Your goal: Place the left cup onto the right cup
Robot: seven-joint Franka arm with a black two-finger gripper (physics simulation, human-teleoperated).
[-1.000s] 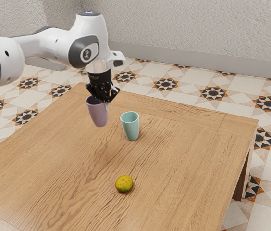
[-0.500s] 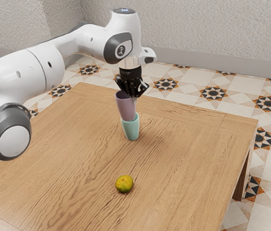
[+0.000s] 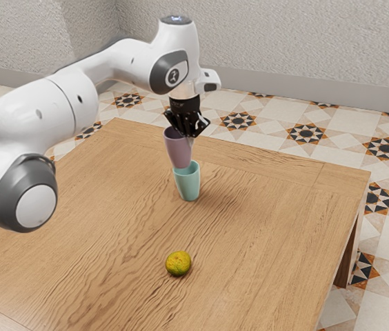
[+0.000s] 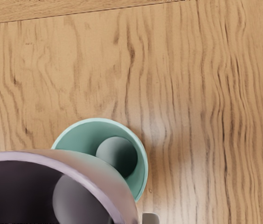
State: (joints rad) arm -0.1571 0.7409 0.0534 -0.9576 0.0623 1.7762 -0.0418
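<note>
Exterior view: purple cup point(image 3: 178, 148) atop teal cup point(image 3: 188, 185)

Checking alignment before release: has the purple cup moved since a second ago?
No: the purple cup stayed in about the same place, over the teal cup.

Ext. cam: raised, off to one side, looks down across the whole light wooden table point(image 3: 263, 227). Wrist cam: v. close, straight down onto tabletop. Both share pale purple cup point(image 3: 178, 149) over teal cup point(image 3: 187, 185).
</note>
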